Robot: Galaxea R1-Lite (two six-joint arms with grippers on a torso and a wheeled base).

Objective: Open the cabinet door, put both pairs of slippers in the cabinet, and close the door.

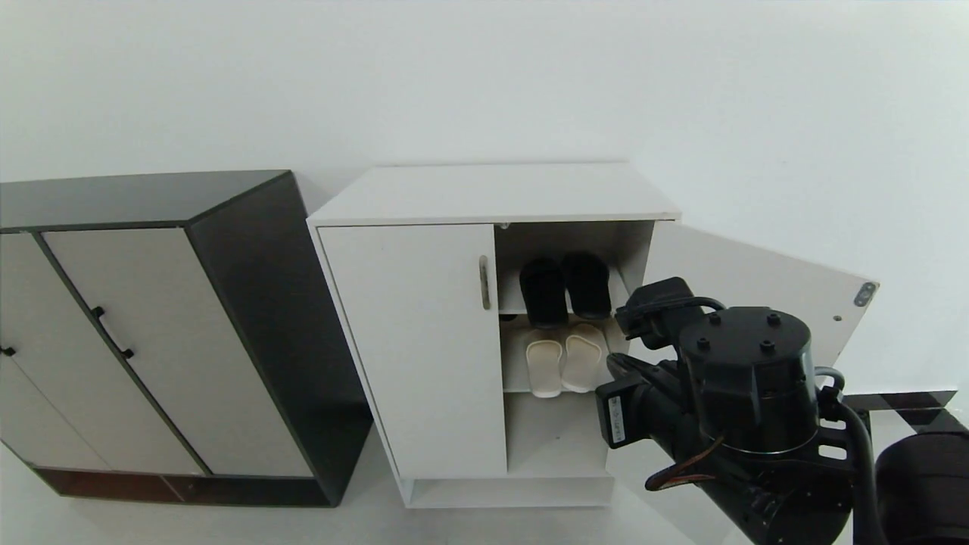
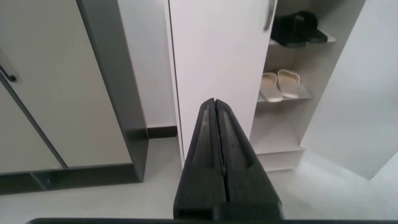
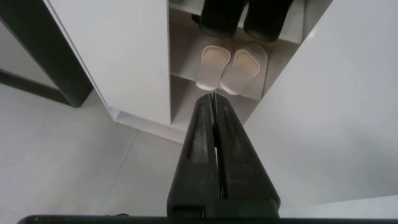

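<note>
Both pairs sit shelved at centre frame, black slippers (image 1: 565, 289) above white slippers (image 1: 564, 363), inside the cabinet (image 1: 492, 193), whose door (image 1: 757, 288) stands wide open at right. The right hand (image 3: 215, 102), clenched and empty, should press behind the door's outer edge and push steadily; the left hand (image 2: 214, 106) is likewise clenched.

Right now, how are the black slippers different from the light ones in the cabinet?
The black slippers are dark; the cream slippers are pale. The black slippers sit on the upper shelf, the cream slippers on the middle shelf just below. Both are pairs set side by side inside the white cabinet, whose right door stands open.
</note>
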